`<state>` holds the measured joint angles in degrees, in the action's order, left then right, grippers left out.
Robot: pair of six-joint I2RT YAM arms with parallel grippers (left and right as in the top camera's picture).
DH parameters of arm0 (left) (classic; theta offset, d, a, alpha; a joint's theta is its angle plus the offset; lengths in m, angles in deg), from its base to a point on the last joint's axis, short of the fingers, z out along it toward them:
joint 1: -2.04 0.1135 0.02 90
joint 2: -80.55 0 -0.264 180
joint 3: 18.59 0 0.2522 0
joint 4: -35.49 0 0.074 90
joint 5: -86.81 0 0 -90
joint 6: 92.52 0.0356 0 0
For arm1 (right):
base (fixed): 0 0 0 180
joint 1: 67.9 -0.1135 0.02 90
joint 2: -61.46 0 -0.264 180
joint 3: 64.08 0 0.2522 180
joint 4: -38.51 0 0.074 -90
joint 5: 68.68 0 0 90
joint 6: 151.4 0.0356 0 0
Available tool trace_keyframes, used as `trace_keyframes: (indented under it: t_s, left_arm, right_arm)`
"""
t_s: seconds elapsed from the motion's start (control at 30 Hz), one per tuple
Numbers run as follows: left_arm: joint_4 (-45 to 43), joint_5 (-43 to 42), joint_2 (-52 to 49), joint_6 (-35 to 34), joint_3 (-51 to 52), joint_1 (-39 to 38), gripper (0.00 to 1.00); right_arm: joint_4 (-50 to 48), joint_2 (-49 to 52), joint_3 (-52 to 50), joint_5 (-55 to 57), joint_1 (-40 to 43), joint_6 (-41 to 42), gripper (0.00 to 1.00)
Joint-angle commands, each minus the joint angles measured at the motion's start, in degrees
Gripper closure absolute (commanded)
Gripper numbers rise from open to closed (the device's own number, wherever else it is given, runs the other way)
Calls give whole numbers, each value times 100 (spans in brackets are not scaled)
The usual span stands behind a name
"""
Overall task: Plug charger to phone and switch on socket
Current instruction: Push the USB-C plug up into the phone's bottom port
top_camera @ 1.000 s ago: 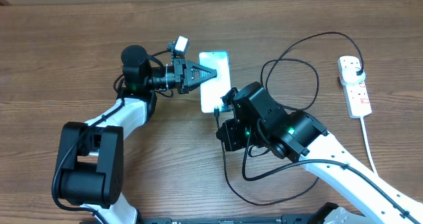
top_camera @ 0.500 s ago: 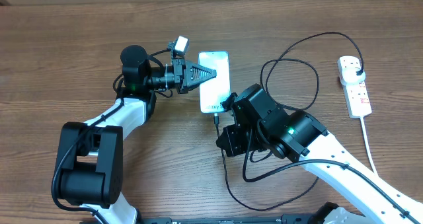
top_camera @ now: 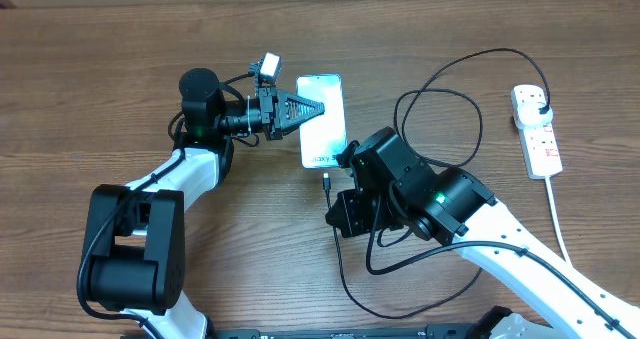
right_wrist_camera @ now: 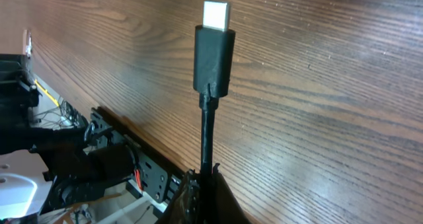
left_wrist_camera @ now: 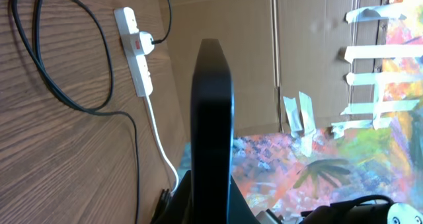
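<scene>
The phone (top_camera: 325, 134) faces screen up at the table's middle, its lit screen light blue-white. My left gripper (top_camera: 312, 109) is shut on its left side; the left wrist view shows the phone (left_wrist_camera: 211, 105) edge-on between the fingers. My right gripper (top_camera: 335, 204) is shut on the charger (top_camera: 327, 183) just behind its connector. The tip sits a little below the phone's bottom edge, apart from it. In the right wrist view the connector (right_wrist_camera: 213, 59) stands straight up from the gripper (right_wrist_camera: 208, 181). The charger's black plug (top_camera: 541, 105) sits in the white socket (top_camera: 535, 129) at the right.
The black cable loops (top_camera: 440, 99) across the table between the phone and the power strip, and another loop (top_camera: 400, 299) runs under the right arm. The strip's white cord (top_camera: 558, 219) trails toward the front right. Cardboard walls (left_wrist_camera: 317, 65) stand behind the table.
The right gripper has drawn back from the phone's bottom edge with the connector, which now lies apart from it. The left gripper has shifted the phone slightly to the left.
</scene>
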<state>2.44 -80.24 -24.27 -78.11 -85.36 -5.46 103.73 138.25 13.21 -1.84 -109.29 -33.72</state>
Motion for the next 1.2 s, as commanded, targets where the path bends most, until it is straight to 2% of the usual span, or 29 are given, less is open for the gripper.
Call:
trace_keyframes:
  t_s: [0.0,1.17]
  left_arm:
    - [-57,-234,-4,264,-138,7,96]
    - [-9,15,-4,87,-138,-118,96]
  right_arm:
    - [-72,-15,17,149,-7,63,96]
    - [-125,-15,17,251,-7,85,96]
